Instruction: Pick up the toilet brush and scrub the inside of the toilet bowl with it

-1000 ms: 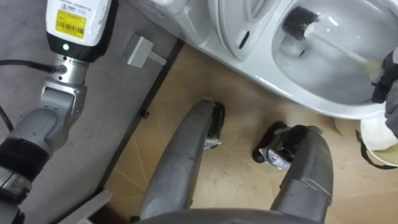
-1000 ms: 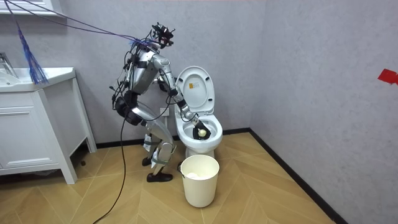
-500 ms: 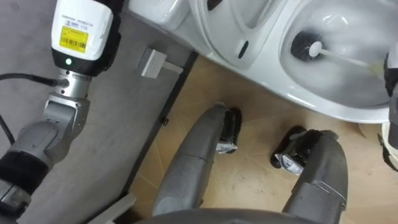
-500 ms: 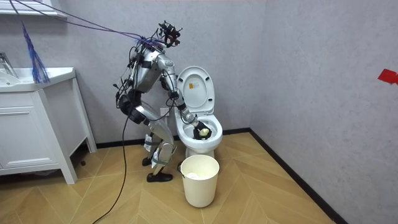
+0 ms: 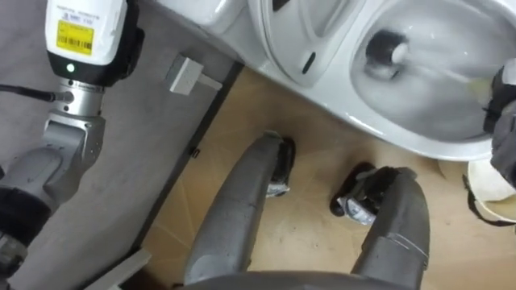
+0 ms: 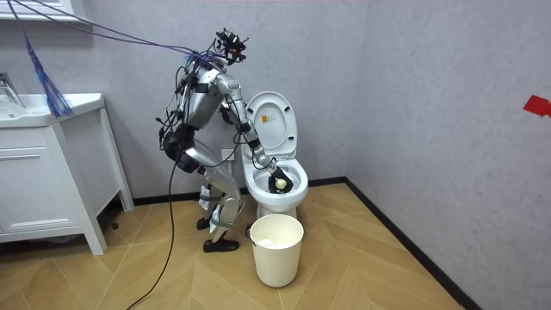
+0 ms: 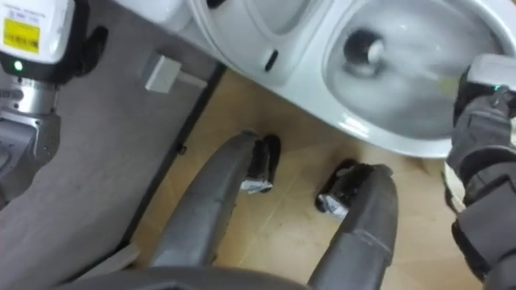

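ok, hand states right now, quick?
Left hand: cannot be told.
Right hand: closed, holding the brush.

**tilefan:** Checking the wide shot. Seeing the robot on the wood floor at the room view's left of the toilet (image 6: 288, 202), feet close by its base, bent forward over the bowl. Matching yours?

**mop_guy:** Yep. Right hand (image 6: 261, 160) low at the bowl's rim, a yellowish bit of the brush (image 6: 278, 182) just beneath it, inside the bowl.

**tilefan:** Also noticing the lid (image 6: 270, 123) flipped up, close to the grey wall.

**mop_guy:** Same, plus a white bucket (image 6: 276, 263) parked on the floor just in front of the toilet, top open. Further off at the room view's left, spotting a white cabinet (image 6: 43, 185). Way over on the right wall, just a small red mark (image 6: 537, 105).
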{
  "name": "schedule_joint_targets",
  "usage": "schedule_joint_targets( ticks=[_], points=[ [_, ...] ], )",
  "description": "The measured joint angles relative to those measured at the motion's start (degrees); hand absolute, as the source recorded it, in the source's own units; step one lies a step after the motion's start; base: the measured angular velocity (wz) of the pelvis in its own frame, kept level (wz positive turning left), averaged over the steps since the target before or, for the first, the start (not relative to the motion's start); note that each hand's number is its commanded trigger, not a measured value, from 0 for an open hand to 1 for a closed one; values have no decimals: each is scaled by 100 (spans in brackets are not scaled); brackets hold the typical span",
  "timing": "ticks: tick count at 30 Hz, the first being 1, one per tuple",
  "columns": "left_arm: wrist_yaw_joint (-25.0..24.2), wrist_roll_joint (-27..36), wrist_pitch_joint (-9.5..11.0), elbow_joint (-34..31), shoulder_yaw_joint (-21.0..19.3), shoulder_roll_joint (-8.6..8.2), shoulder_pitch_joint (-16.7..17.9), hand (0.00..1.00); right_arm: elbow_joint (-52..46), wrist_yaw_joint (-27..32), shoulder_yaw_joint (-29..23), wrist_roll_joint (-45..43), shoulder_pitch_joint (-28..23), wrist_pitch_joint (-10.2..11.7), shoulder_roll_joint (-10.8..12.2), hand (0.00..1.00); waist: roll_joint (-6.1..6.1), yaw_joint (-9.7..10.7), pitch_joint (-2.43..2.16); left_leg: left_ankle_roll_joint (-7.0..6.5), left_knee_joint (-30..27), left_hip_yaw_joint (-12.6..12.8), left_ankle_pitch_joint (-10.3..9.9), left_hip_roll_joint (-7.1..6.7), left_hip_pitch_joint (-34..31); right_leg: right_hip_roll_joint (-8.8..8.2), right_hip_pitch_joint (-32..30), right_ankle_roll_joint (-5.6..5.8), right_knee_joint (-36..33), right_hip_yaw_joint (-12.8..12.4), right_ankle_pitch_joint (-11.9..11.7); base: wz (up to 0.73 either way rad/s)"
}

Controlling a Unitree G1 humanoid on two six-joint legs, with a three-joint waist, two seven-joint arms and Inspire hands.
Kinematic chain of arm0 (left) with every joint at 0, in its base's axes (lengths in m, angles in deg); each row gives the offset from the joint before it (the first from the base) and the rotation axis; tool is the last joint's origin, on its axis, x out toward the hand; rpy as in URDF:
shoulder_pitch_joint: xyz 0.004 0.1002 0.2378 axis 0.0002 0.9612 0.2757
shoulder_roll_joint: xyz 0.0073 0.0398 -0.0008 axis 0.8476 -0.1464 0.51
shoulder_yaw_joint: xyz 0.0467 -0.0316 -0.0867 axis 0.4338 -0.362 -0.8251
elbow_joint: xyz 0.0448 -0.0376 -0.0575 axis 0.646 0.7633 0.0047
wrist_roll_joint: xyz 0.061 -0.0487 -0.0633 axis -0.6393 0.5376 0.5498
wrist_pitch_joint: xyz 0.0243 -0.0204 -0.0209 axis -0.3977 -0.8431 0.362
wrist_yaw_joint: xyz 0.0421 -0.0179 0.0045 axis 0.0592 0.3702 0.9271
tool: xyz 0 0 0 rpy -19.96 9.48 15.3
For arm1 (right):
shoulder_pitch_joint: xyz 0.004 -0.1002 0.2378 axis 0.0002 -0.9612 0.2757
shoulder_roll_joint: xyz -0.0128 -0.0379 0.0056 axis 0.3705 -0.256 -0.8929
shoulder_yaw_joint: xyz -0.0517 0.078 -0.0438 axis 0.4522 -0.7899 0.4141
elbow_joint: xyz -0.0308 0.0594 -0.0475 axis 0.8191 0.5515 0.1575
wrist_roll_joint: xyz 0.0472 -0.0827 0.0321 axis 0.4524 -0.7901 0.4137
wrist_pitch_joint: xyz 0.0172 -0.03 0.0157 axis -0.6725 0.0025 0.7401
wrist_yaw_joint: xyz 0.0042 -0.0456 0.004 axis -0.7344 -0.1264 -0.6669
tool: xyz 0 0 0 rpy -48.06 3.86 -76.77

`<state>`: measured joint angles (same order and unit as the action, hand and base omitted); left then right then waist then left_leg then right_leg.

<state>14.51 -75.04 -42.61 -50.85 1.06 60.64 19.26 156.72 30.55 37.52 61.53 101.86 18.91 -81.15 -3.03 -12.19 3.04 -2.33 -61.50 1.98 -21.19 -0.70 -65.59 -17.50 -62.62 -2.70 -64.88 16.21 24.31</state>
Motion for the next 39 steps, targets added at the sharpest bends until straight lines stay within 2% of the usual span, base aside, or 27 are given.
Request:
schedule_joint_targets(
  ticks=[1,3,6,8,11,13,14,15,16,17,18,20,21,23,26,29,31,32,34,35,36,38,39],
  points=[
    [1,-2,-71,-12,0,-8,8,0,-116,-17,-11,459,-7,78,8,100,46,126,-2,-23,3,42,13,-2,-14,-1,-44,20,-12,-52,-13,-8],
    [-1,-2,-115,-16,-2,-12,-14,0,-368,-40,-11,884,-20,87,40,100,48,285,-2,-47,-5,83,27,-1,-71,4,-129,27,-17,-100,-55,-10],
    [-5,-201,-144,-19,-73,-18,-16,0,-642,-12,-19,893,-135,94,143,100,42,443,-5,-72,-11,113,44,-8,-86,-46,-138,4,-27,-75,-84,-2],
    [-13,-330,-174,-10,-99,-30,-22,0,-703,-13,-197,629,-240,101,230,100,35,464,-8,-76,-7,97,49,-3,-66,-36,-97,-3,2,-44,-90,2],
    [-92,-520,-226,108,-103,-145,5,0,-677,-59,-389,-314,-361,104,355,100,-122,407,10,-85,1,35,38,2,93,-20,150,1,93,67,-94,2],
    [-209,-538,-327,154,-87,-251,15,0,-670,-51,-313,-1289,-475,79,420,100,-401,326,35,-88,44,-59,26,12,271,17,411,42,217,159,-98,6],
    [-233,-538,-329,195,-86,-308,3,0,-662,-7,-330,-1407,-522,33,428,100,-447,256,42,-90,66,-45,23,33,334,38,459,53,251,153,-108,-16],
    [-249,-522,-344,262,-90,-393,44,0,-662,-4,-331,-1682,-569,9,386,100,-580,140,33,-85,89,-28,-5,93,444,126,568,60,353,144,-142,-37],
    [-255,-501,-342,276,-98,-404,97,0,-664,-4,-329,-1877,-582,6,362,100,-651,65,32,-70,141,-8,-22,98,537,175,629,45,429,123,-179,-36],
    [-261,-484,-339,287,-99,-406,109,0,-670,-2,-328,-1953,-581,-4,356,100,-686,50,37,-67,177,4,-19,102,575,174,655,39,457,124,-192,-20],
    [-313,-426,-324,295,-99,-419,108,0,-675,-2,-313,-2017,-580,-29,326,100,-770,45,26,-55,229,1,-10,116,639,194,721,31,509,138,-210,-5],
    [-434,-310,-315,296,-99,-419,108,0,-677,-13,-233,-2166,-617,-51,315,100,-833,27,27,-38,307,27,-3,140,799,233,843,25,565,119,-214,-8],
    [-529,-149,-291,297,-102,-424,130,0,-705,-18,-217,-2301,-665,-50,321,100,-897,-32,33,-11,361,47,-15,220,925,329,965,5,675,113,-235,-26],
    [-672,115,-214,296,-163,-423,192,0,-744,-99,-205,-2523,-729,-49,338,100,-917,-66,26,41,528,105,-2,265,1124,400,1120,-27,827,102,-268,-20],
    [-870,460,-53,299,-428,-434,454,0,-958,-275,-174,-3008,-1022,-29,320,100,-877,-45,30,132,839,105,45,311,1455,505,1413,-61,1085,121,-292,-1],
    [-983,461,85,336,-554,-486,704,0,-1037,-333,-166,-3613,-1410,103,303,100,-696,28,18,215,1142,109,95,304,1761,546,1661,-75,1284,113,-284,1],
    [-1005,454,97,416,-565,-514,884,0,-1053,-334,-146,-3982,-1708,224,435,100,-440,83,-12,273,1363,125,137,303,2084,585,1934,-78,1488,122,-282,-2],
    [-1005,442,97,462,-565,-539,910,0,-1032,-361,-154,-4056,-1782,224,501,100,-379,99,-24,286,1435,126,145,307,2184,610,2028,-77,1560,120,-282,0],
    [-1082,375,125,566,-625,-849,1018,0,-915,-415,-212,-4134,-2226,297,604,100,-205,134,-80,297,1735,115,171,307,2675,658,2562,-34,1893,194,-284,4],
    [-1132,370,137,581,-639,-905,1063,0,-894,-451,-232,-4141,-2360,307,625,100,-144,145,-109,301,1833,117,174,300,2825,671,2692,-16,1979,192,-290,0],
    [-1179,347,140,568,-668,-967,1244,0,-886,-507,-300,-4185,-2594,306,643,100,-45,132,-166,302,2035,128,184,298,3076,708,2928,20,2164,193,-309,-8],
    [-1287,347,140,537,-685,-999,1476,0,-892,-579,-445,-4205,-2903,341,651,100,98,190,-202,310,2315,136,214,300,3506,792,3347,82,2460,165,-345,-6],
    [-1381,333,141,523,-752,-1031,1662,0,-897,-649,-563,-4205,-3092,356,677,100,175,249,-235,319,2502,136,234,303,3780,850,3624,129,2671,153,-374,0]
  ],
)
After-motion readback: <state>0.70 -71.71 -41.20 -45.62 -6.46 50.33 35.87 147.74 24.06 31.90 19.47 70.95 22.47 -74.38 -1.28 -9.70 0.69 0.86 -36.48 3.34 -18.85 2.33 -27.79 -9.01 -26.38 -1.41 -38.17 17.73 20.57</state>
